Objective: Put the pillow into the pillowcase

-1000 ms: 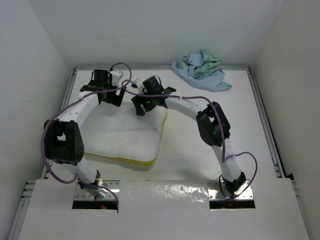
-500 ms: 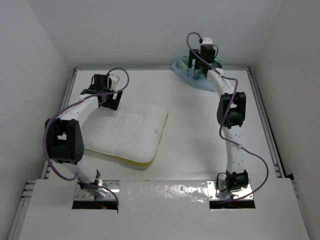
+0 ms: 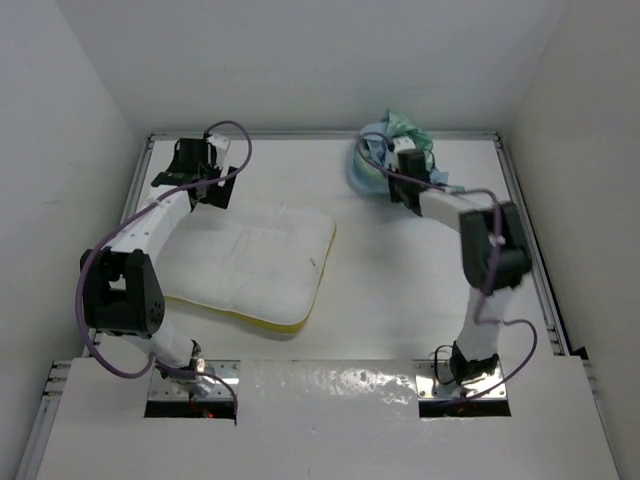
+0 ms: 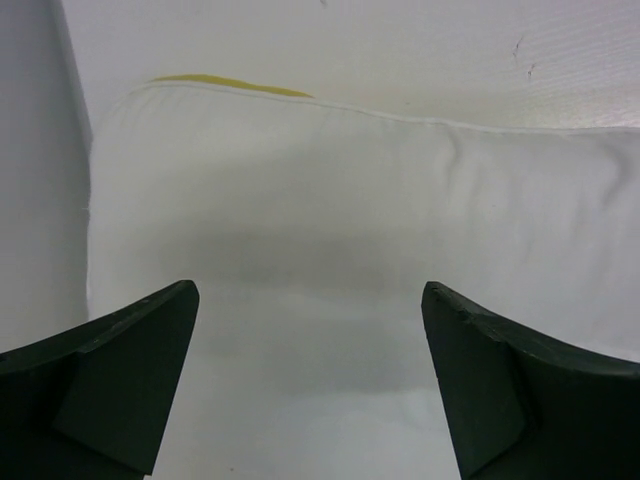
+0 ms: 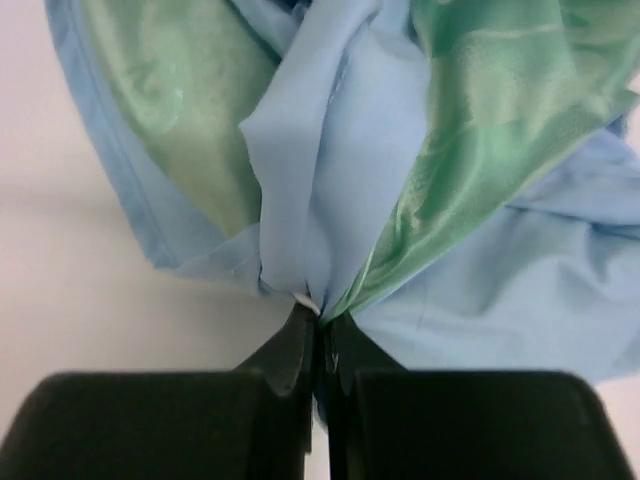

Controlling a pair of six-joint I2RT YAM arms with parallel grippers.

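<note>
The white pillow (image 3: 250, 262) lies flat on the left half of the table, a yellow band along its near edge. My left gripper (image 3: 207, 190) hovers over the pillow's far left corner, open; in the left wrist view its dark fingers (image 4: 120, 370) stand wide apart above the pillow (image 4: 350, 210), nothing between them. The pillowcase (image 3: 392, 135), mint green and light blue, is bunched at the back right. My right gripper (image 3: 388, 180) is shut on a gathered fold of it; the right wrist view shows the pillowcase (image 5: 340, 150) pinched at the gripper's tips (image 5: 322, 318).
White walls close in the table (image 3: 400, 290) on the left, back and right, with metal rails (image 3: 525, 240) along its sides. Purple cables (image 3: 230, 135) loop off both arms. The right arm (image 3: 490, 250) stands bent over the right side.
The right arm left the pillow's far edge, swung to the back right corner and shut on the pillowcase. The left gripper shifted slightly towards the back left, still open.
</note>
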